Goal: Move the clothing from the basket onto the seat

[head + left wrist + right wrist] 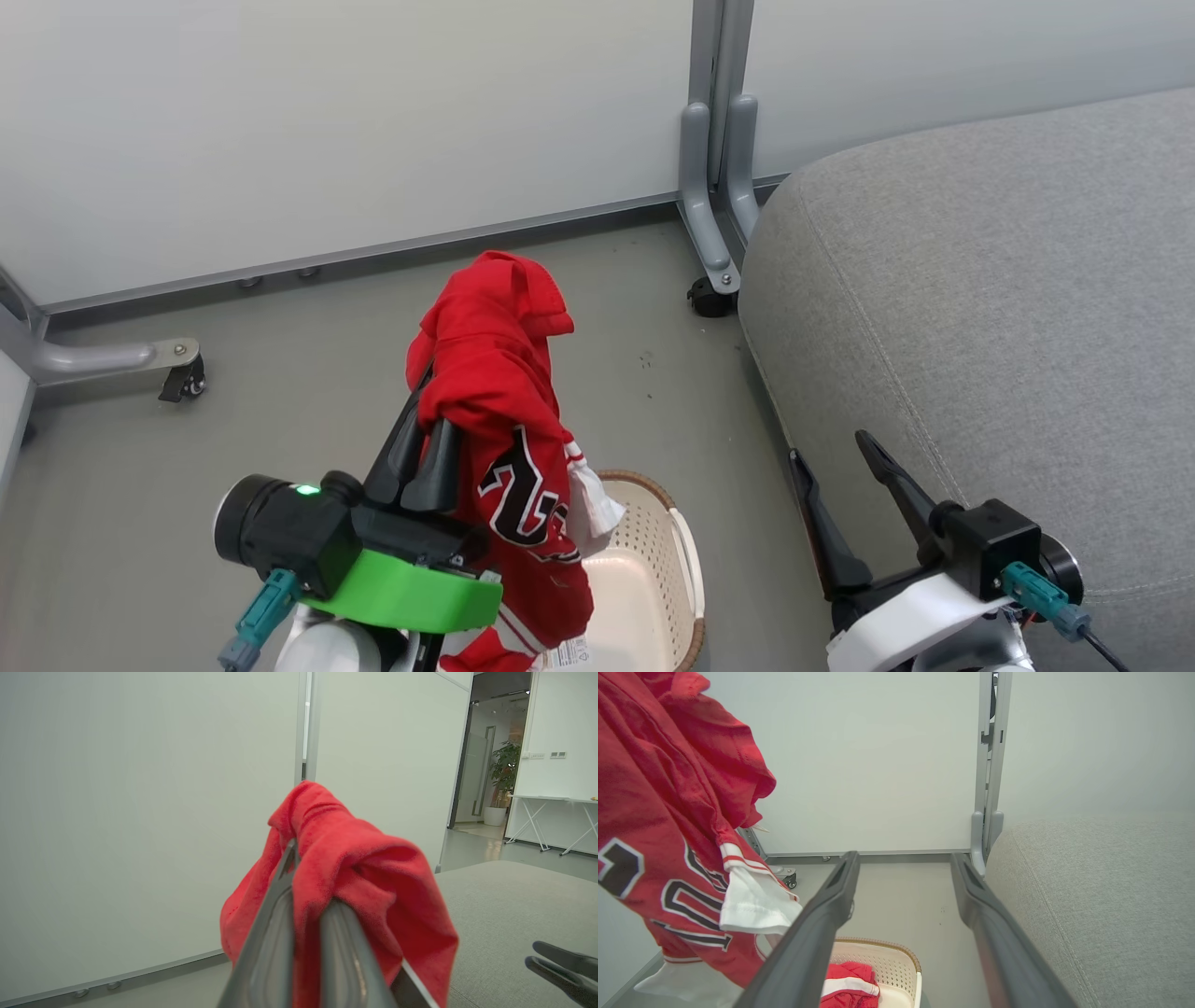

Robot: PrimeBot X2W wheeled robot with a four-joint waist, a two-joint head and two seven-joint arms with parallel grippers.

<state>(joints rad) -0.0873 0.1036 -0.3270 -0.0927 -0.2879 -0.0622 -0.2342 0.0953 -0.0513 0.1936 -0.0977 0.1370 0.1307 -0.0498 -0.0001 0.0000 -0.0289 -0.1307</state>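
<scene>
**Jersey up in left gripper, handover to right gripper is next**

Head view: our left gripper (425,439), lower left, is pinched tight on the red jersey (495,373). The jersey hangs from the fingers over the basket (686,551) at bottom centre. The seat (980,308) takes the right side, well apart from the jersey. Our right gripper (829,445), lower right, has its fingers spread with nothing between them.

Left wrist view: fabric is bunched between and over both fingers, with the seat at lower right.

Right wrist view: a second red garment (850,989) with a white band lies in the basket at bottom centre.

We judge this as the transfer step, with the first piece in the air. Next we bring the right gripper in to take the jersey. The right gripper has to close on the jersey before we release the left.
</scene>
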